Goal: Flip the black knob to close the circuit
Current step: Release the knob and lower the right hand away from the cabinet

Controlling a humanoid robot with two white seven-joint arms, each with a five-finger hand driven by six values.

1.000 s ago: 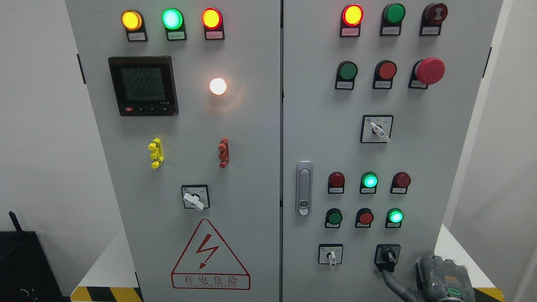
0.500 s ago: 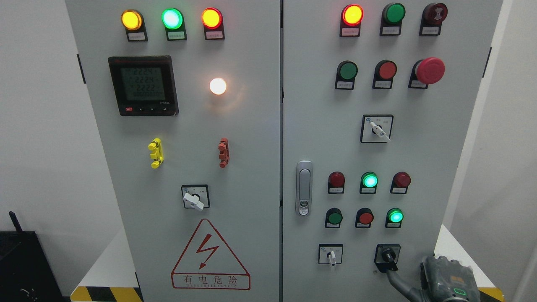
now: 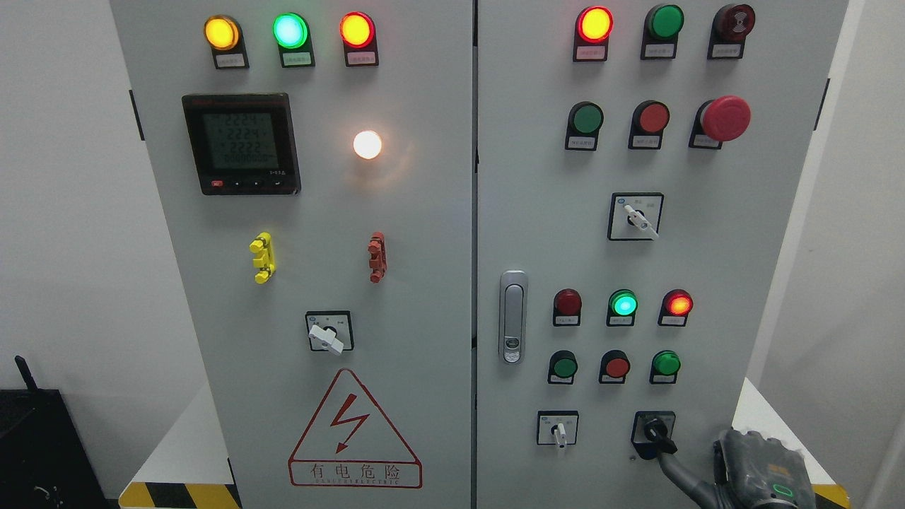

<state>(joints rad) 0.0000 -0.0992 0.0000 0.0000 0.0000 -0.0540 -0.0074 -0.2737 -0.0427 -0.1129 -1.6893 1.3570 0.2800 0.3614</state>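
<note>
Since half a second ago the black knob (image 3: 655,431), near the lower right corner of the cabinet's right-hand door (image 3: 537,212), has turned — its pointer now slants down to the right instead of hanging nearly straight — and the lamps above it have swapped: the red lamp (image 3: 679,304) at the right end of the upper row is now lit, while the green lamp (image 3: 666,363) below it has gone dark. The right hand (image 3: 749,470) sits slightly further right than before, at about the same height, its grey-gloved back and a green-lit wrist module facing the camera. One dark finger (image 3: 682,474) reaches up and left from it to the knob's lower edge, touching or just under the pointer, which fits a sideways push rather than a pinch. Whether the remaining fingers are curled or spread I cannot tell, since the hand is cut off by the frame's bottom edge; it does not seem to have hold of anything. The hand comes from below and to the right, probably so it stays clear of the white selector (image 3: 558,430) just left of the knob. Judging by the lamps, the switch has already changed state. No left hand shows.
</note>
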